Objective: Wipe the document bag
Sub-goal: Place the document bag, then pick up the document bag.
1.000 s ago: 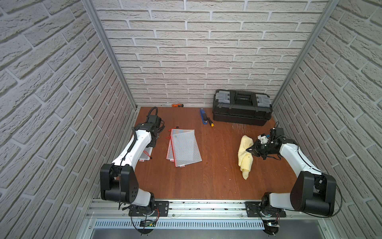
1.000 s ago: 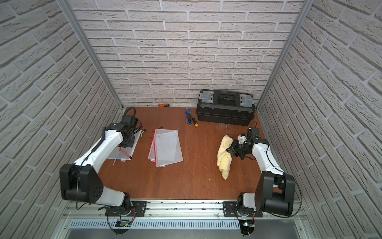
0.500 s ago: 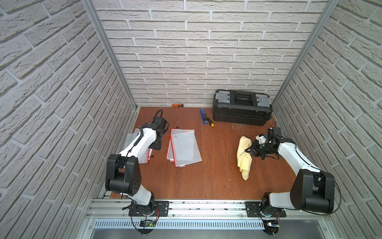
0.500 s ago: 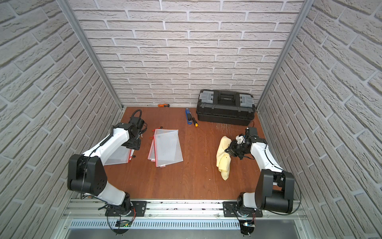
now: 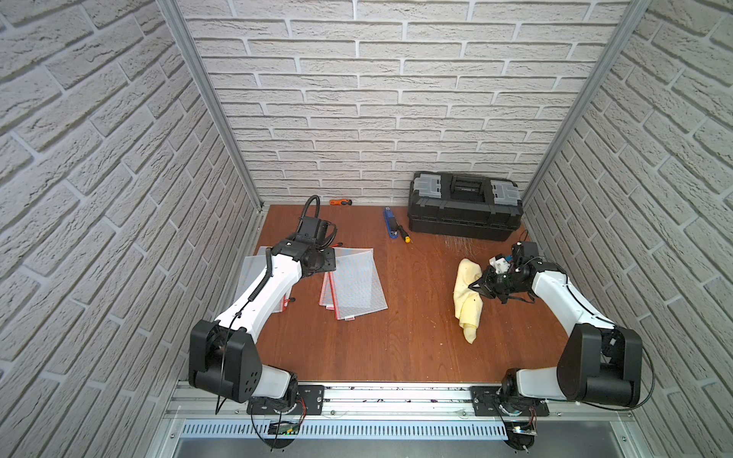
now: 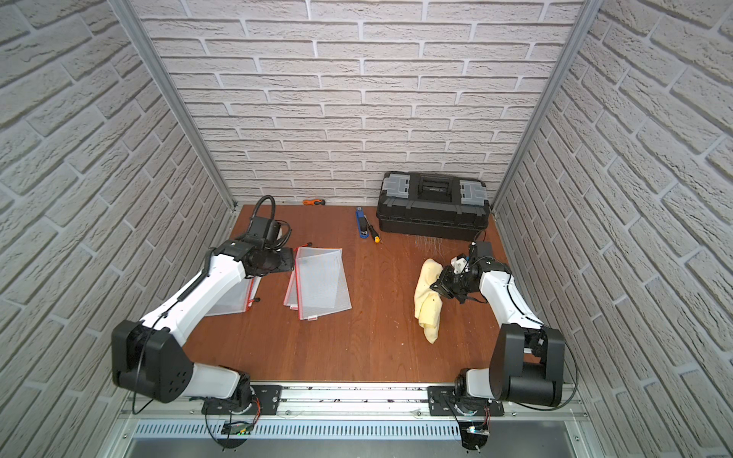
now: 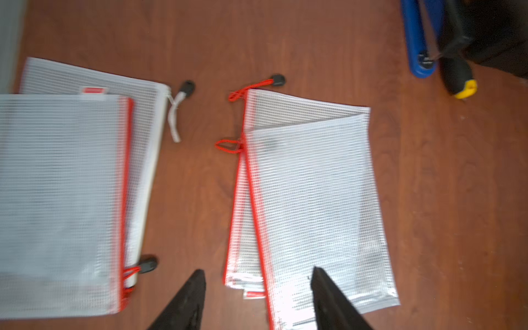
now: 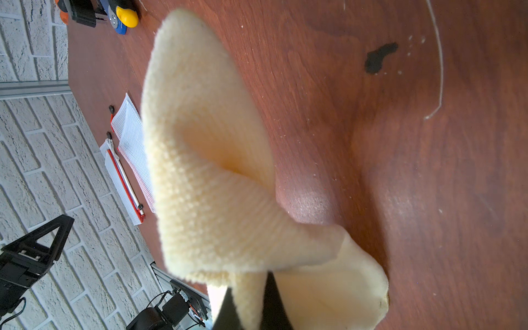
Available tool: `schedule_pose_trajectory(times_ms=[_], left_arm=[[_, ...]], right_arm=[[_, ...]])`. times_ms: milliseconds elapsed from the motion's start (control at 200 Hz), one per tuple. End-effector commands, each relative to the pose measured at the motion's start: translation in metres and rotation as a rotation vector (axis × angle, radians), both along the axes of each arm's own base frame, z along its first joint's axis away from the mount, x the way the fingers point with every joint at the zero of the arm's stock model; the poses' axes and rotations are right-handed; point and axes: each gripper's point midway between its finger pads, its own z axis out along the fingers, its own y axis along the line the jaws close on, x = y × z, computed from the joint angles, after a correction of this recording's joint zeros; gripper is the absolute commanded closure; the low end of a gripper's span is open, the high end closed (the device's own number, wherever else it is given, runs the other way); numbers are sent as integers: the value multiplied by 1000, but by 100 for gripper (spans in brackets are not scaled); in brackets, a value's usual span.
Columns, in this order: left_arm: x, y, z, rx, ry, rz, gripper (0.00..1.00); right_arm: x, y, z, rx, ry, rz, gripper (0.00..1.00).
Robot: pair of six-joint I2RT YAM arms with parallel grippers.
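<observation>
Mesh document bags with red zip edges lie in two piles. The middle pile [image 5: 353,283] [image 6: 321,281] [image 7: 314,200] lies fanned out. The left pile [image 5: 250,273] [image 7: 57,200] is partly under my left arm in both top views. My left gripper [image 7: 257,273] hovers open over the near edge of the middle pile, with nothing between its fingers. A yellow cloth [image 5: 468,293] [image 6: 428,301] [image 8: 205,177] trails on the table at the right. My right gripper [image 5: 474,284] [image 8: 248,288] is shut on a fold of it.
A black toolbox [image 5: 464,210] stands at the back right. A blue stapler [image 5: 392,225] and a yellow-tipped screwdriver [image 5: 404,236] lie beside it, and an orange tool [image 5: 341,202] lies by the back wall. Brick walls close in both sides.
My left arm has swung right, from over the left pile to the middle pile, and its gripper has opened. My right gripper with the cloth has barely shifted.
</observation>
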Motion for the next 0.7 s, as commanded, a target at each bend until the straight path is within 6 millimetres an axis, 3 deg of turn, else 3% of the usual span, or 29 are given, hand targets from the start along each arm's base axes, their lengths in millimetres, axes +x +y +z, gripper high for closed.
schedule_pose_trajectory(times_ms=[0, 195, 375, 695], left_arm=[[8, -36, -21, -140, 27, 1, 45], [10, -35, -56, -85, 89, 94, 50], [7, -22, -73, -35, 115, 166, 50], [1, -15, -106, -27, 176, 202, 54]], right_arm=[[6, 0, 5, -15, -24, 8, 98], [0, -3, 0, -40, -6, 24, 98], [-2, -2, -2, -36, -1, 35, 98], [3, 0, 0, -20, -6, 40, 98]])
